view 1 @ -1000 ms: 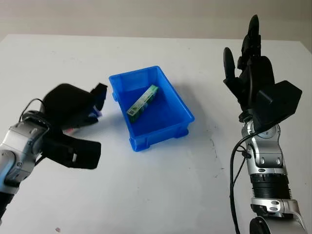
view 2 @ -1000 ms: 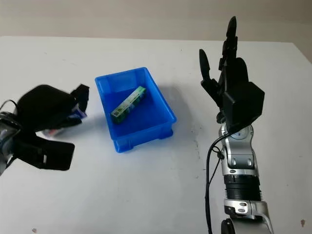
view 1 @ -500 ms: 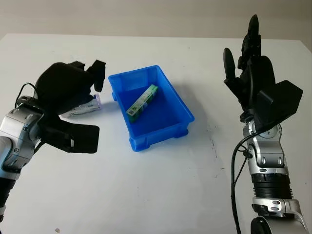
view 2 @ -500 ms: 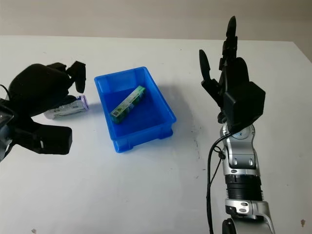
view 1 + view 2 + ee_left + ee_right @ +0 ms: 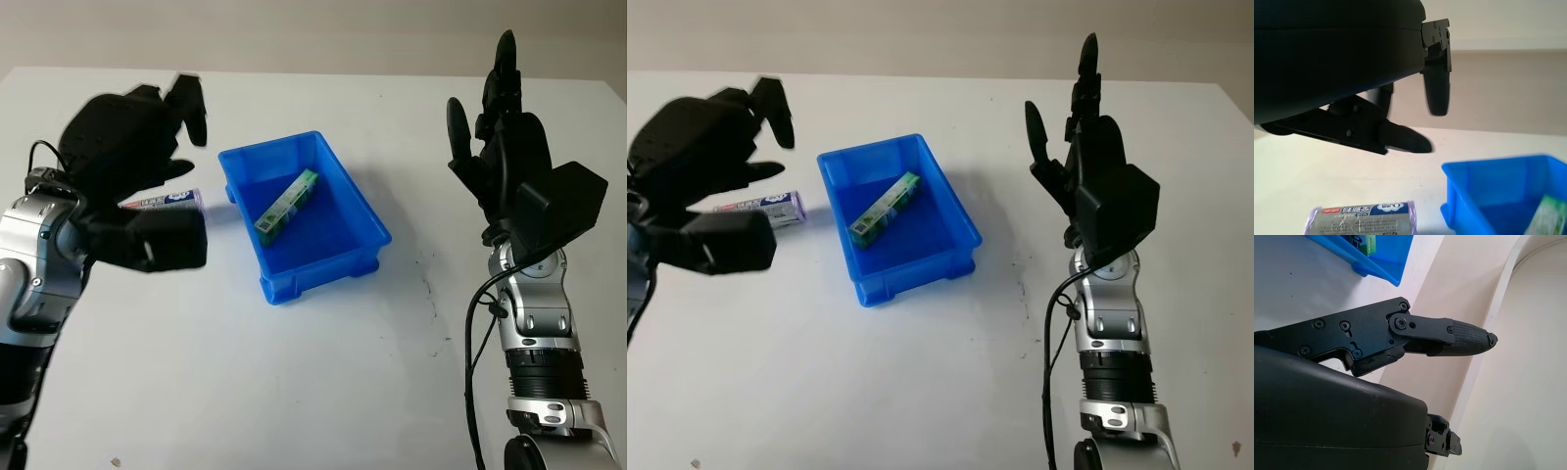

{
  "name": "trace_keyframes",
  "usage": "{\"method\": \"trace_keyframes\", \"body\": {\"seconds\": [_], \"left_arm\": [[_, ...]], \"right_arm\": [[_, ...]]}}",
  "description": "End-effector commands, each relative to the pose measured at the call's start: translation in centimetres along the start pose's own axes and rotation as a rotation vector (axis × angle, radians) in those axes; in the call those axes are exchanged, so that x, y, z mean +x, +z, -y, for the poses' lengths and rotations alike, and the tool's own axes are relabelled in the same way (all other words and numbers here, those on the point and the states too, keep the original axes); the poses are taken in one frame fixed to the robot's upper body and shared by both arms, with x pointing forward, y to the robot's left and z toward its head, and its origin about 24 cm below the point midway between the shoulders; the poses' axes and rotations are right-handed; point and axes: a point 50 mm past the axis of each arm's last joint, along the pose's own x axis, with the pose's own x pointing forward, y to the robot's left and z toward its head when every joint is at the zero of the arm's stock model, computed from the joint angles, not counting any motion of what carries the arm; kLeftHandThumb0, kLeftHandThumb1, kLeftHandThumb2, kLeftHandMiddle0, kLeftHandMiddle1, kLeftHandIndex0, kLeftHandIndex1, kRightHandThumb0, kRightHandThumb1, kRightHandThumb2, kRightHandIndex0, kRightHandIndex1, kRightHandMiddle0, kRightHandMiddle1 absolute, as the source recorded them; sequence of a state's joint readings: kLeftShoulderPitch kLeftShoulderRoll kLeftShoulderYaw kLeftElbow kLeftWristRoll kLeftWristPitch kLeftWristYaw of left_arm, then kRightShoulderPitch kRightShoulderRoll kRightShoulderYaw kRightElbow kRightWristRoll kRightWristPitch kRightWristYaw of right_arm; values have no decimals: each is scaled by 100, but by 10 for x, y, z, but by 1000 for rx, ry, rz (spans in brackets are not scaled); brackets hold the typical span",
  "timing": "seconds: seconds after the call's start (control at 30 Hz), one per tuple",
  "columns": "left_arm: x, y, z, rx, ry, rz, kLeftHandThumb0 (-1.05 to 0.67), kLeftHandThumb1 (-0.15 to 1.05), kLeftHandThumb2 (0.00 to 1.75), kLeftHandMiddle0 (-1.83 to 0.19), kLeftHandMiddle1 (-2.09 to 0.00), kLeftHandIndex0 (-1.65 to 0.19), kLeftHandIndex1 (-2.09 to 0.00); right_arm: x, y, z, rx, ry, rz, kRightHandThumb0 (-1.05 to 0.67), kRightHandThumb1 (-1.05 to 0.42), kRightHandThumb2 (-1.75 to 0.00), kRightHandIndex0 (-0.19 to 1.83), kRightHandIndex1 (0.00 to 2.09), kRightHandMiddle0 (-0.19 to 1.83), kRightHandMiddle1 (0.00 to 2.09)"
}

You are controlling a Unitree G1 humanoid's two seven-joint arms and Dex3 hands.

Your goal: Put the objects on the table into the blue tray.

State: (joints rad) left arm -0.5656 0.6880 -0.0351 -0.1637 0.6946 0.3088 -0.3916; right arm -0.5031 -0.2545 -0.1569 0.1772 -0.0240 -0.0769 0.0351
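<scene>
The table (image 5: 294, 392) before me is a plain white surface that takes up nearly the whole of my head views. It carries a few small dark specks and scuffs, notably right of centre and near the lower left corner. Its far edge runs across the top of my view, and its far right corner is rounded. Beyond that edge stands a plain beige wall (image 5: 294, 29), bare and unmarked. My left wrist view shows the same wall (image 5: 1508, 83) as a darker tan band beneath a paler strip. Lighting is soft and even, with faint shadows on the tabletop.
</scene>
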Motion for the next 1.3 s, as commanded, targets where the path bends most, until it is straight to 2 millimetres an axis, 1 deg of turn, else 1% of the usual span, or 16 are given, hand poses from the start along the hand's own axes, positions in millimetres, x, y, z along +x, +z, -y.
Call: {"method": "trace_keyframes", "body": {"seconds": [0.0,0.03,0.07,0.13,0.23,0.33,0.5,0.6,0.7,0.77,0.87,0.93,1.0,1.17,1.27], "left_arm": [[1,4,-14,-109,-6,-14,-75,105,11,12,-21,17,-23],[1,5,-15,-140,-28,-23,-78,105,11,15,-11,18,-12],[0,5,-16,-161,-40,-25,-82,105,10,18,-5,19,-5],[1,4,-15,-188,-60,-24,-87,104,9,19,-1,19,-1],[1,-1,-12,-152,-88,-21,-91,101,6,19,0,19,0],[1,-5,-9,-168,-133,-38,-90,98,4,19,0,19,0],[2,-13,0,-114,-226,-33,-93,99,6,19,0,19,0],[1,-20,6,-96,-272,-3,-92,98,5,19,0,19,0],[1,-26,10,-53,-325,-27,-93,97,5,19,0,19,0],[1,-28,14,-34,-358,-50,-93,97,5,19,0,19,0],[1,-33,26,20,-388,-79,-90,96,5,19,0,19,0],[2,-36,34,57,-392,-104,-83,93,4,19,0,19,0],[3,-39,41,96,-396,-119,-79,91,4,19,0,19,0],[7,-48,51,150,-386,-126,-83,93,6,19,0,19,0],[12,-52,56,148,-367,-139,-75,92,5,19,0,19,0]], "right_arm": [[-1,0,5,-2,-9,3,-66,-105,-51,-19,0,-19,0],[-1,0,5,0,-9,2,-66,-105,-51,-19,0,-19,0],[-1,0,5,-1,-9,2,-66,-105,-51,-19,0,-19,0],[-1,0,6,-4,-10,0,-66,-105,-52,-19,0,-19,0],[0,0,6,-8,-6,-3,-68,-105,-52,-19,0,-19,0],[0,-1,6,-8,-4,-4,-67,-105,-52,-19,0,-19,0],[0,0,5,8,2,3,-65,-105,-52,-19,0,-19,0],[0,0,4,10,0,0,-64,-105,-52,-19,0,-19,0],[0,-1,4,11,1,-2,-64,-105,-52,-19,0,-19,0],[0,-1,4,12,3,0,-64,-105,-53,-19,0,-19,0],[0,0,5,16,5,0,-63,-105,-53,-19,0,-19,0],[0,0,5,20,5,1,-63,-105,-53,-19,0,-19,0],[0,0,5,25,6,4,-62,-105,-54,-19,0,-19,0],[0,0,5,21,3,0,-63,-105,-53,-19,0,-19,0],[0,0,5,23,5,-2,-64,-105,-53,-19,0,-19,0]]}}
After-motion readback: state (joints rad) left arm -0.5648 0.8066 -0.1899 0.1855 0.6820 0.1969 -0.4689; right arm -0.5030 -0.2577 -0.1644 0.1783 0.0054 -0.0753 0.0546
